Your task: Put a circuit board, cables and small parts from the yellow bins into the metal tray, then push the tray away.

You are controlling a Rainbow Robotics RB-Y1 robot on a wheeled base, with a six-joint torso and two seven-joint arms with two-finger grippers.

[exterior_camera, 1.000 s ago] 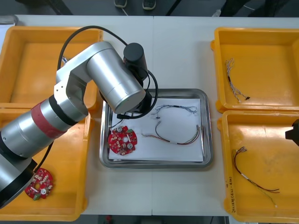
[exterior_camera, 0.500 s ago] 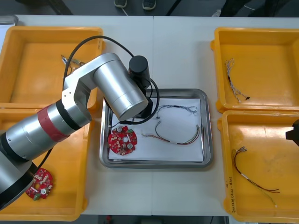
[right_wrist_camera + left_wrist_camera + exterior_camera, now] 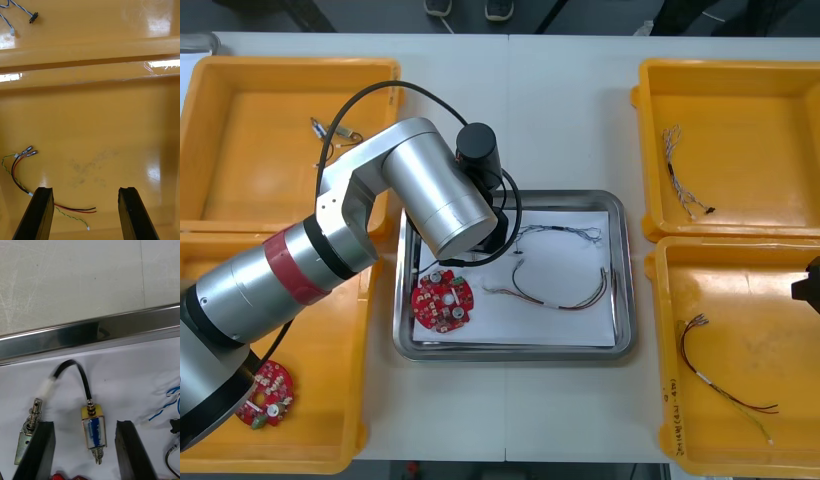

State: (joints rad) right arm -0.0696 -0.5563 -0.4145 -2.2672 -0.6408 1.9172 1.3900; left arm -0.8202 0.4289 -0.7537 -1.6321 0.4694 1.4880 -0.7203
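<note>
Your left gripper (image 3: 84,424) hung low inside the metal tray (image 3: 90,338), near its far left corner, with its fingers spread and gripping nothing. Between them, touching neither, a small metal part (image 3: 93,429) with a blue and yellow body lay on the tray's white lining. A short black cable (image 3: 69,362) looped from it to a second metal part (image 3: 30,425) just beside one finger; that finger may have rested on it, but you could not tell from there. In the front view a round red circuit board (image 3: 442,303) lay in the tray's near left corner, a blue and white cable (image 3: 560,233) along its far side, and a red and yellow cable (image 3: 565,298) across its middle. Your right gripper (image 3: 85,189) waited well to the right of the tray, over the nearer yellow bin (image 3: 112,123) there, its fingers released and wide apart, with a second red and yellow cable (image 3: 75,209) on the bin floor close to one finger
</note>
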